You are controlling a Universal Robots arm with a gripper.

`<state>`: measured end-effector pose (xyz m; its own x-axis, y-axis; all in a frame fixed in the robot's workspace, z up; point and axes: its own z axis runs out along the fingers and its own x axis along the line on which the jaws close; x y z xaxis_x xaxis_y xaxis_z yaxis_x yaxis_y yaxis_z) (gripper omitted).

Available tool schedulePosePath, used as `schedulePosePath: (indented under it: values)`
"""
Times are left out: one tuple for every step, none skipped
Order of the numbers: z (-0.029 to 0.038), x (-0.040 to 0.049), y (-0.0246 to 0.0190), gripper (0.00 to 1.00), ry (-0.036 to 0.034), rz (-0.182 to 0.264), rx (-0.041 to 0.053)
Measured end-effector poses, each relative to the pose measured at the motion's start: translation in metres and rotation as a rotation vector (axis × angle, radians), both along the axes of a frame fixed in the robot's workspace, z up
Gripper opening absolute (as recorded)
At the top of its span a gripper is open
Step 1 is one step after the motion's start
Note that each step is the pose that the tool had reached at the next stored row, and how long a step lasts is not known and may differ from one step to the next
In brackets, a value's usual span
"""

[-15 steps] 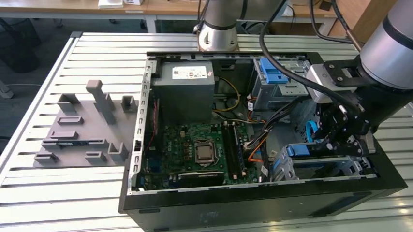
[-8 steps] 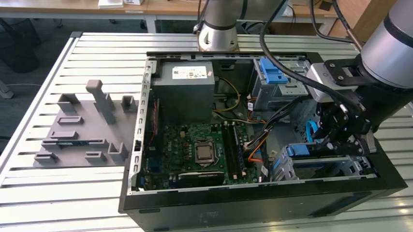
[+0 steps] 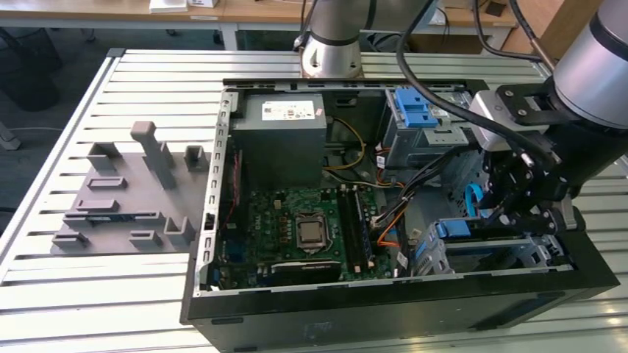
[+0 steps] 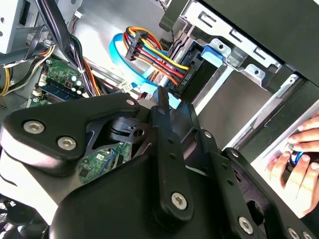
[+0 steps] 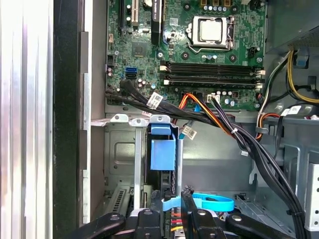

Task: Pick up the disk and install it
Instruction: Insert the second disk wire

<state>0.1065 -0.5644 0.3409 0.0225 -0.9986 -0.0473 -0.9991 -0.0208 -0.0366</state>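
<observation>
Blue plastic marks the disk (image 5: 163, 149) in the first wrist view: it stands on edge in a slot of the metal drive cage (image 5: 119, 149), its blue rail end uppermost and its dark body below. In the exterior view the same blue end (image 3: 458, 229) is seen in the cage at the near corner of the open computer case (image 3: 393, 316), towards the exterior view's right.

The gripper (image 3: 512, 209) is lowered inside the case, just above the cage. In the first wrist view its fingers (image 5: 186, 195) are seen close beside the disk, next to a light blue flat cable (image 5: 214, 202). Whether they touch the disk cannot be told. The fingers are part open with a small gap between them, though the linkage hides much of them. In the second wrist view the tip (image 4: 162, 98) is seen pointing at a bundle of coloured wires (image 4: 149, 50).

A green circuit board (image 3: 304, 228) lies on the floor of the case, and a grey power supply box (image 3: 282, 121) sits at the far end. Black cables (image 5: 199, 117) run across the case between the board and the cage. A blue latch (image 3: 417, 114) is mounted on the farther drive bay. The case rests on a slatted metal table (image 3: 147, 81), with a grey parts holder (image 3: 128, 198) beside it, towards the exterior view's left. A person's hand (image 4: 294, 162) is seen at the edge of the second wrist view.
</observation>
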Motion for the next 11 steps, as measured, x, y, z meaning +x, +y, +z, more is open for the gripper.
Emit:
schedulePosePath:
  values:
    - [0.0009,0.0,0.0,0.31,0.0,0.0,-0.0001]
    - [0.0019,0.0,0.0,0.31,0.0,0.0,0.0]
    - [0.0028,0.0,0.0,0.31,0.0,0.0,0.0001]
    - [0.0039,0.0,0.0,0.31,0.0,0.0,0.0]
    - [0.005,0.0,0.0,0.31,0.0,0.0,0.0001]
    - [0.0062,0.0,0.0,0.31,0.0,0.0,0.0]
    - [0.0074,0.0,0.0,0.31,0.0,0.0,0.0001]
    - [0.0085,0.0,0.0,0.31,0.0,0.0,0.0001]
    - [0.0093,0.0,0.0,0.31,0.0,0.0,0.0001]
    - [0.0092,0.0,0.0,0.29,0.0,0.0,0.0003]
    - [0.0093,0.0,0.0,0.23,0.0,0.0,0.0003]
